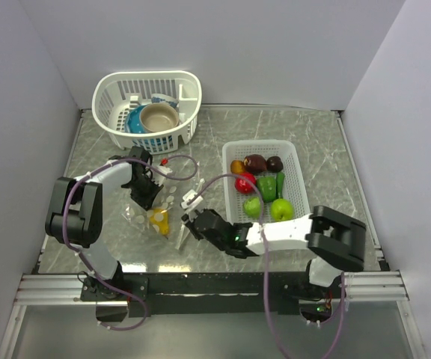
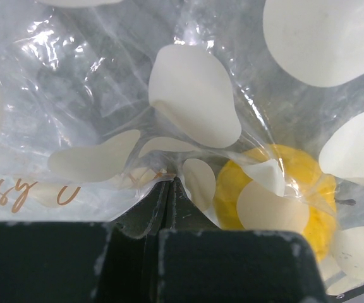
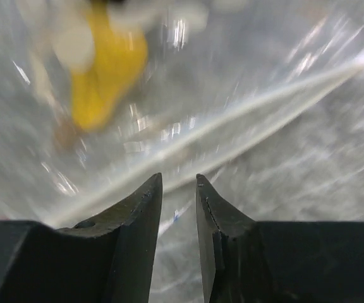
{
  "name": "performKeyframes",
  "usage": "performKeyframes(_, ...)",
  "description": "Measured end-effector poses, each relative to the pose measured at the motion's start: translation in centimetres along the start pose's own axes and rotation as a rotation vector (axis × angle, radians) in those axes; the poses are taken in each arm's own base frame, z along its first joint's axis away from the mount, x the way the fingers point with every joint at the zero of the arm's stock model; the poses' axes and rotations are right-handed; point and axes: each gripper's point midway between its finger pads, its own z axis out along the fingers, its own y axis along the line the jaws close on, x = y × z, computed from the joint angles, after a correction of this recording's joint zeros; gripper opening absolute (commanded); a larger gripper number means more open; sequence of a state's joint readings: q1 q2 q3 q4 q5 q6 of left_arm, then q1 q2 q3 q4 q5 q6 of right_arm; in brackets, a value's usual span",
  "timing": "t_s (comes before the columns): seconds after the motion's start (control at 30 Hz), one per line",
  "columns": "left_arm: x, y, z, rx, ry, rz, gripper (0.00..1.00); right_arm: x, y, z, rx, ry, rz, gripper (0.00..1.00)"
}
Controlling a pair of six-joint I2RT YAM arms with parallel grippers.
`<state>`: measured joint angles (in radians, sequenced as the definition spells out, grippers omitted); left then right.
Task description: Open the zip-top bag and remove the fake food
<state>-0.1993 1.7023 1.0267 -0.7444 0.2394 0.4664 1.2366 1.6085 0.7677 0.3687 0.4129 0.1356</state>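
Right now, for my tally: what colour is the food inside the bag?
Yellow fake food, best in the left wrist view.

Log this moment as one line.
left end effector: shut on bag | right end effector: open near zip strip | yellow piece: in bag

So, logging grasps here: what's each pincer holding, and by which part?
The left pincer pinches a fold of the clear polka-dot plastic bag, beside the yellow plastic food piece. The right pincer holds nothing; its jaws stand apart.
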Motion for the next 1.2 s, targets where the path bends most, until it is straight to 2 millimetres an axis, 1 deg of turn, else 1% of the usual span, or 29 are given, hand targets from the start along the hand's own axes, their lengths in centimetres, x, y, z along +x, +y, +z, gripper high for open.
performKeyframes(0.07, 0.0, 0.0, 0.0, 0.000, 0.000, 0.003, 0.01, 2.9, 0.0, 0.5, -0.005, 0.063, -0.023, 0.34)
performKeyframes(0.1, 0.0, 0.0, 0.0, 0.000, 0.000, 0.005, 0.01, 4.0, 0.0, 0.6, -0.004, 0.085, -0.033, 0.36)
performKeyframes(0.17, 0.0, 0.0, 0.0, 0.000, 0.001, 0.011, 0.01, 5.1, -0.1, 0.8, 0.000, 0.109, -0.044, 0.39)
performKeyframes(0.2, 0.0, 0.0, 0.0, 0.000, 0.001, 0.012, 0.01, 5.3, -0.1, 0.9, 0.000, 0.112, -0.045, 0.40)
performKeyframes(0.4, 0.0, 0.0, 0.0, 0.001, 0.001, 0.016, 0.01, 4.6, 0.2, 1.5, -0.006, 0.077, -0.034, 0.42)
performKeyframes(0.7, 0.0, 0.1, 0.0, 0.002, 0.002, 0.020, 0.01, 4.7, 0.2, 1.6, -0.001, 0.079, -0.039, 0.41)
performKeyframes(0.83, 0.0, 0.0, 0.1, 0.003, 0.001, 0.022, 0.01, 4.7, -0.3, 0.8, 0.008, 0.079, -0.035, 0.41)
performKeyframes(0.97, 0.0, 0.0, 0.1, 0.004, 0.001, 0.022, 0.01, 4.1, -1.2, -0.2, 0.034, 0.054, -0.024, 0.41)
performKeyframes(1.03, 0.0, 0.0, 0.1, 0.005, 0.001, 0.022, 0.01, 3.7, -1.4, -0.3, 0.044, 0.045, -0.021, 0.41)
performKeyframes(1.2, 0.0, 0.0, 0.1, 0.005, 0.001, 0.022, 0.01, 3.6, -1.9, -0.1, 0.060, 0.044, -0.025, 0.42)
